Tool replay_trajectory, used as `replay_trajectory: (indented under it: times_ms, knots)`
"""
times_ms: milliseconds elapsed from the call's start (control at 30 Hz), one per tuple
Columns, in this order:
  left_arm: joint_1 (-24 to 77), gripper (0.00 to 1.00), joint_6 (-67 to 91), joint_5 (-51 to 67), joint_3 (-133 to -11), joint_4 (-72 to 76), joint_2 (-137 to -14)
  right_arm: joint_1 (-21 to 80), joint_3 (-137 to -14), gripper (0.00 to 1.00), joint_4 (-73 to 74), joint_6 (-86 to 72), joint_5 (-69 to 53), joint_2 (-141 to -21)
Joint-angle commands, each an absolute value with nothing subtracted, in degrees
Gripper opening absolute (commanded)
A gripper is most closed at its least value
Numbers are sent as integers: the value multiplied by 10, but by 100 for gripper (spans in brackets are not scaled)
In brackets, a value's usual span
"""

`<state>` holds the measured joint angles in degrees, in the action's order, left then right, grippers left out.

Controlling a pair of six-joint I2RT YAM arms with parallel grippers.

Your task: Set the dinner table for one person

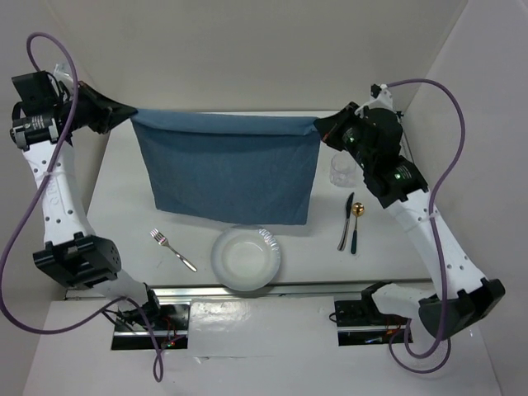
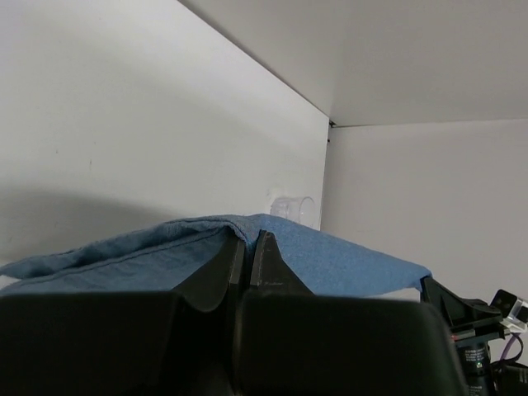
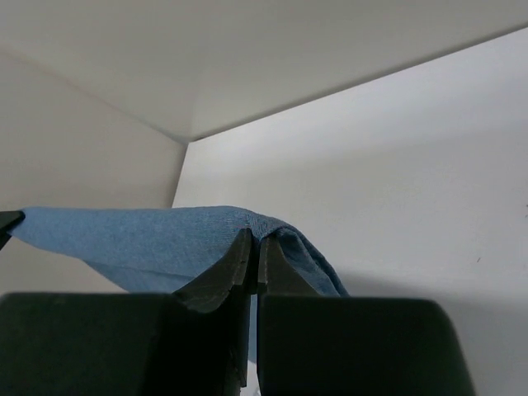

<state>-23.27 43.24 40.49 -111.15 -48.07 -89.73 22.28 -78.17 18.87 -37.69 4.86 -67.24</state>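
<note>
Left gripper (image 2: pixel 247 241) and right gripper (image 3: pixel 256 241) pinch corners of the blue mat (image 1: pixel 227 169), stretched left-right over the dinner table (image 1: pixel 124 206).

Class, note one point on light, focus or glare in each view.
Top external: evenly lit, sharp, glints on the metal rail. Left wrist: left gripper dark against bright walls; soft shadow beyond the blue cloth. Right wrist: right gripper likewise a dark silhouette.

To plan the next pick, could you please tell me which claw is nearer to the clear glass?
Right. The right claw, shut on a corner of the blue cloth, hangs close beside the glass; the left claw grips the opposite corner, across the cloth from it.
</note>
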Motion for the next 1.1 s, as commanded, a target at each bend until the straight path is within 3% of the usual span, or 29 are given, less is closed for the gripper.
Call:
replay_trajectory:
  times_ms: [0, 100, 267, 433, 633, 833, 867, 933, 1000, 1033, 1067]
  knots:
    - [-213, 0, 438, 392, -1162, -428, -966, 197, -844, 0, 132, -346, 76, -740]
    - [-190, 0, 438, 377, -1207, -416, -1020, 164, -861, 0, 79, -341, 30, -779]
    - [-163, 0, 456, 389, -1385, -410, -1153, 106, -949, 0, 27, -347, -19, -880]
    - [-157, 0, 483, 403, -1381, -355, -1181, 85, -975, 0, 8, -352, -51, -914]
    - [-157, 0, 442, 382, -1233, -355, -1112, 80, -846, 0, 3, -365, -51, -864]
    - [-157, 0, 396, 342, -881, -308, -933, 89, -635, 0, -22, -395, -81, -776]
    - [-163, 3, 379, 342, -847, -308, -917, 96, -609, 0, -27, -395, -81, -765]
    - [-163, 33, 358, 325, -771, -318, -888, 101, -548, 0, -14, -395, -86, -734]
    - [-163, 62, 317, 292, -754, -365, -888, 106, -520, 50, 18, -382, -86, -709]
    - [-163, 76, 308, 274, -760, -389, -888, 113, -506, 66, 32, -381, -77, -703]
    - [-163, 78, 299, 258, -768, -425, -904, 119, -506, 84, 45, -373, -70, -696]
